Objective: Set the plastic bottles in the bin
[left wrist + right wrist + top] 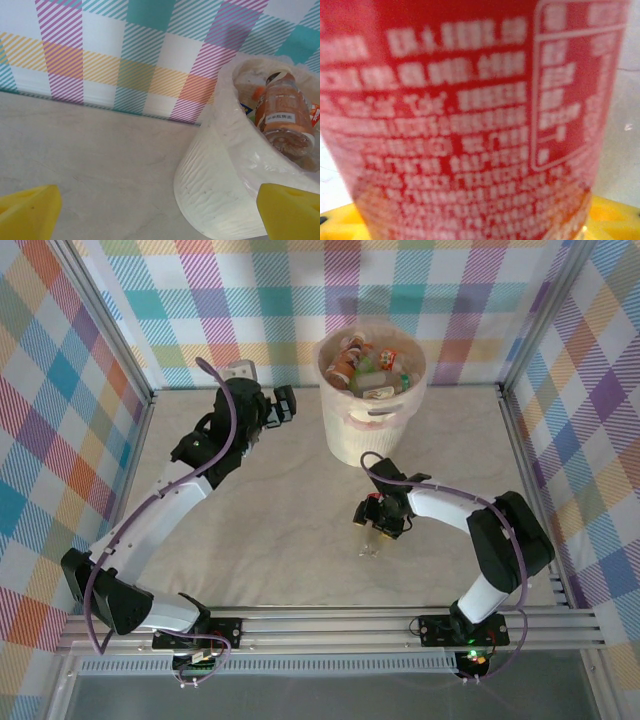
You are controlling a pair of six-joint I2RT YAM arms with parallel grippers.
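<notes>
The pale marbled desk (270, 550) is bare over most of its middle. The large round cream-white translucent plastic bin (345, 435) stands at its far side, just right of centre, and already holds a heap of small plastic bottles (372, 365), among them a brown-labelled one (282, 115) leaning on the rim. The left pincer (283, 405) hangs just left of the bin with its jaws spread wide and nothing between them. The right pincer (383, 523) is low over the desk, near of the bin, and it alone is at the one bottle left out: a small clear plastic bottle with a red label (372, 540). This bottle appears to run from the pincer toward the near edge, its long axis crossing the jaw gap. The jaws are drawn partway in around the label, with the yellow pads (615, 215) at either flank, but whether they grip it I cannot tell. The bin lies straight to the far side, slightly left, with nothing in between, so I judge the carry needs a lift above the rim.
</notes>
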